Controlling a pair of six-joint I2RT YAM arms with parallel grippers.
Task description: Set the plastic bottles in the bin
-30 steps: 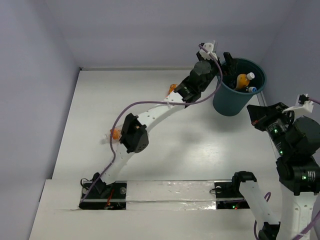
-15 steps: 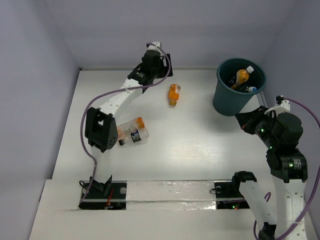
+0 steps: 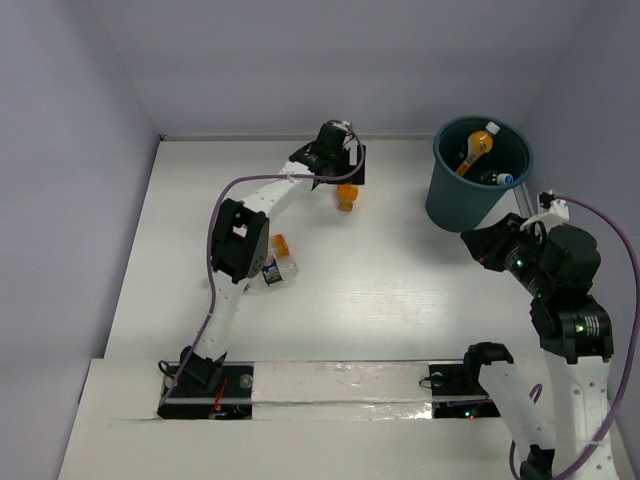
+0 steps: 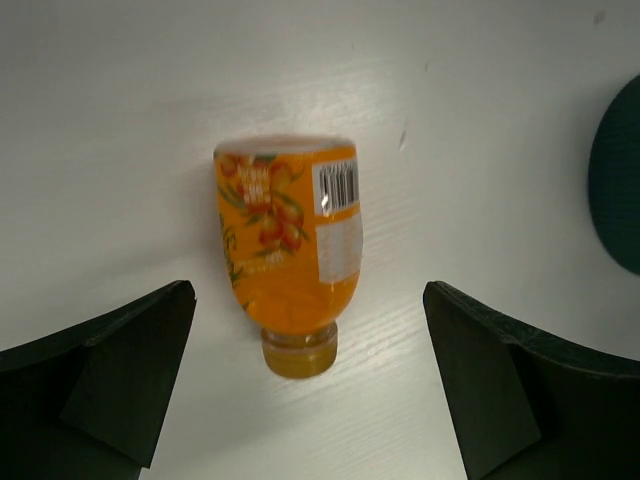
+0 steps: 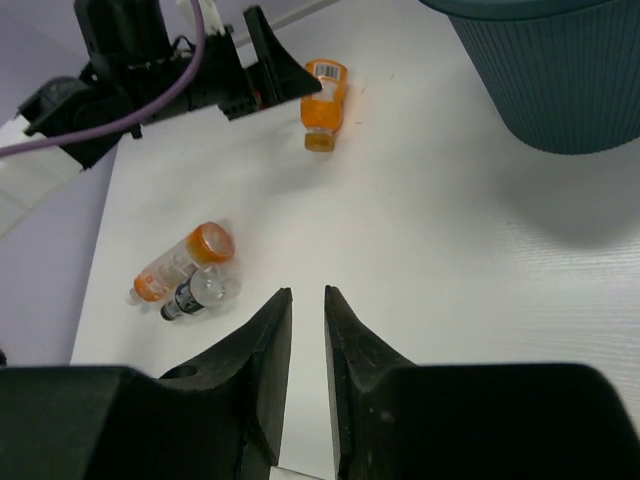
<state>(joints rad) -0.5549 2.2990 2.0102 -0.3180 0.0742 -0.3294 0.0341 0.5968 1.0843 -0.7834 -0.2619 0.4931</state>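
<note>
An orange bottle lies on its side on the white table, cap toward my left wrist camera. My left gripper hovers over it, open wide, one finger on each side of the cap end and touching nothing. From above, the left gripper is at the far middle, with that orange bottle just on its near side. The dark teal bin stands far right with an orange bottle and others inside. My right gripper hangs near the bin, its jaws a narrow gap apart and empty.
Two more bottles lie together at mid-left: a clear one with an orange base and a clear one with a dark label. The left arm's elbow stands right beside them. The bin's ribbed wall is close on the right.
My left arm left the bin, swung left, then came back over the orange bottle, jaws wide. My right gripper's jaws parted slightly.
</note>
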